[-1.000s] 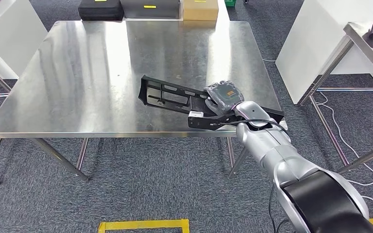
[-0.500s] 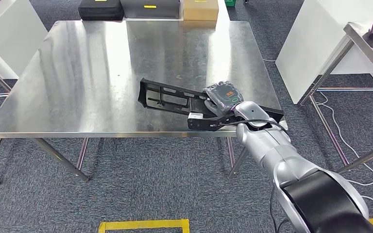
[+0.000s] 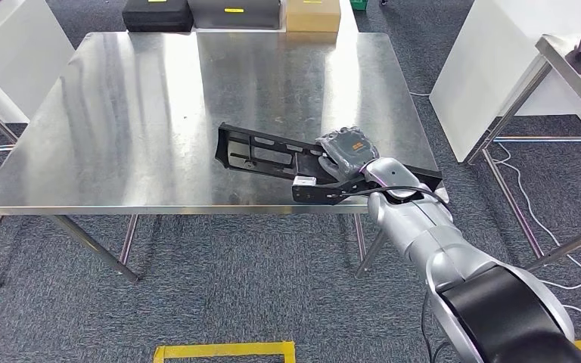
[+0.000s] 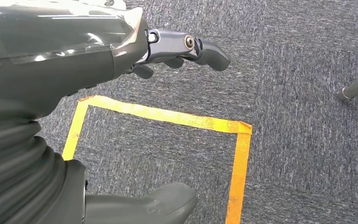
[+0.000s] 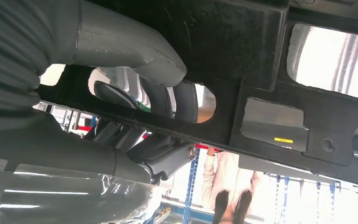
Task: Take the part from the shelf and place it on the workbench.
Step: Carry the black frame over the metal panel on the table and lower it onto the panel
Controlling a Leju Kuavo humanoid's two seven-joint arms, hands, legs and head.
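1. Overhang is the main risk: the long black plastic part with cut-out windows (image 3: 272, 153) is held at a slant above the front right edge of the shiny steel workbench (image 3: 144, 106), and its near end looks close to that edge. If the fingers let go while that end is unsupported, the part could tip and slide off onto the grey carpet floor (image 3: 219, 287).
2. Snagging is the second risk. The right wrist view shows dark fingers (image 5: 177, 100) passing through one of the part's openings (image 5: 261, 60), with the thick grey thumb (image 5: 130, 49) lying across the frame. Withdrawing the hand before the fingers are clear of the opening would likely drag the part along with it.
3. Grip state: the right hand is wrapped around the part near its middle, holding it. Whether the far end already rests fully on the tabletop cannot be told for certain, though it appears to be held clear.
4. Position: the part extends away from the right hand, out over the bench towards its middle.
5. Down beside the body, the left hand (image 4: 186, 46) hangs over the carpet and a yellow tape square (image 4: 168, 116), holding nothing, fingers loosely apart.
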